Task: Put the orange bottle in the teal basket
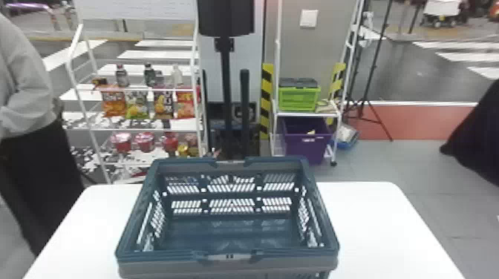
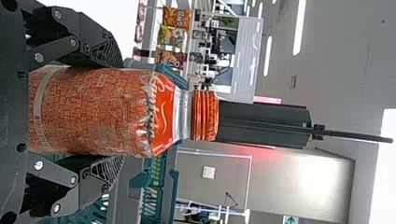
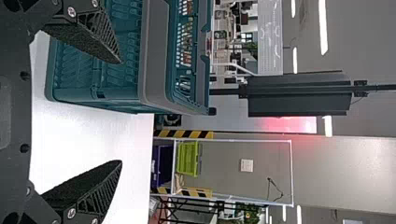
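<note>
The teal basket (image 1: 228,256) stands upright on the white table in the head view, with nothing inside it. In the left wrist view my left gripper (image 2: 112,112) is shut on the orange bottle (image 2: 93,112), one finger on each side of its body, its orange cap facing away from the palm. The teal basket (image 2: 161,186) is behind the bottle there. My right gripper (image 3: 120,112) stands open with nothing between its fingers, and the teal basket (image 3: 154,56) is just beyond it.
The white table (image 1: 371,230) extends on both sides of the basket. Behind it stand a snack shelf (image 1: 137,130) at the left and a white rack (image 1: 308,114) with a green crate (image 1: 299,98) and a purple bin (image 1: 306,143).
</note>
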